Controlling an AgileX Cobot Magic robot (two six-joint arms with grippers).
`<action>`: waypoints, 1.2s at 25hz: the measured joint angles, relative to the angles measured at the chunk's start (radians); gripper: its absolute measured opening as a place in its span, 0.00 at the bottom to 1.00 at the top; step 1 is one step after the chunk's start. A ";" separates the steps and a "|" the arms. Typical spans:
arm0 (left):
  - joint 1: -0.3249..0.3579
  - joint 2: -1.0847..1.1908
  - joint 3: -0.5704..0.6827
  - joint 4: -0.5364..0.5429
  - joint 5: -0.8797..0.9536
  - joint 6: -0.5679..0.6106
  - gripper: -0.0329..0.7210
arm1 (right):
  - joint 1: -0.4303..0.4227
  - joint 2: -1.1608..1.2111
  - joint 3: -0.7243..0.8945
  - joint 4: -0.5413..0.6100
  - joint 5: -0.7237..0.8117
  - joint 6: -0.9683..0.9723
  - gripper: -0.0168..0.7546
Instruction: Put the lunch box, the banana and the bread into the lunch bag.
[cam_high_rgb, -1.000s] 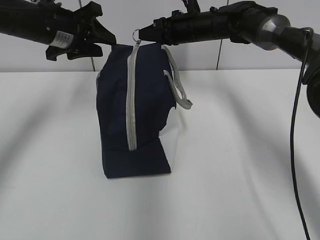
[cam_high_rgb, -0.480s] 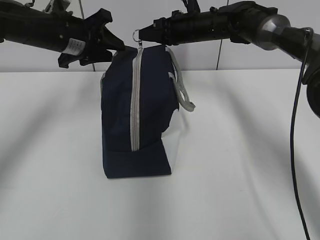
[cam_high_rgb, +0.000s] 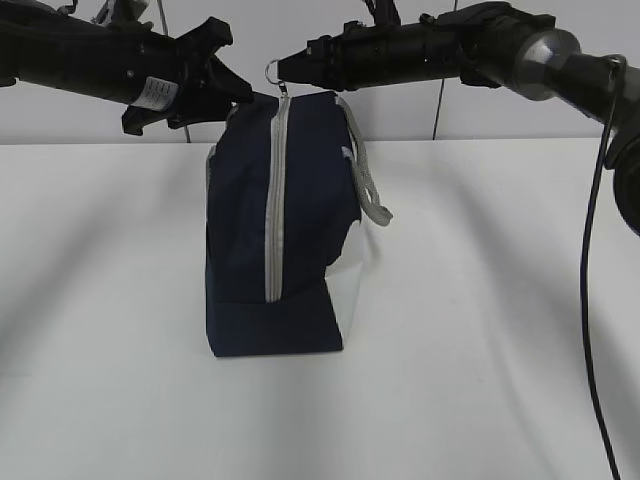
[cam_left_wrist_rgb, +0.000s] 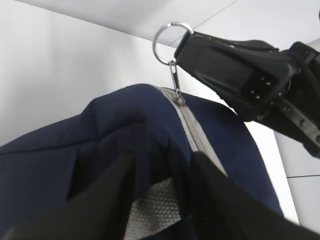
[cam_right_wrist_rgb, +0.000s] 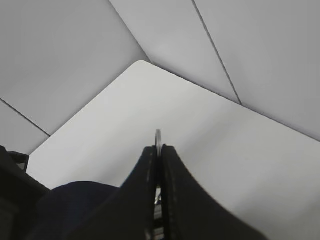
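The left gripper (cam_high_rgb: 238, 95) is partly open around the navy fabric at the upper left corner of the lunch bag (cam_high_rgb: 270, 230), which stands upright on the table (cam_high_rgb: 480, 300). The right gripper (cam_high_rgb: 287, 67) is clamped on the ring pull (cam_high_rgb: 274, 71) directly above the bag's closed zipper (cam_high_rgb: 274, 200).

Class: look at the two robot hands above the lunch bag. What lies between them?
In the exterior view, the lunch bag's top edge and the ring pull lie between the left hand and right hand.
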 joint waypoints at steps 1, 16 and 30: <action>0.000 0.000 0.000 0.000 0.005 0.000 0.41 | 0.000 0.000 0.000 0.001 0.000 0.000 0.00; 0.000 0.000 0.000 -0.045 0.036 0.050 0.60 | 0.000 0.000 0.000 0.000 0.000 0.000 0.00; 0.000 0.024 0.000 -0.062 0.025 0.061 0.39 | 0.000 0.000 0.000 0.000 0.000 0.000 0.00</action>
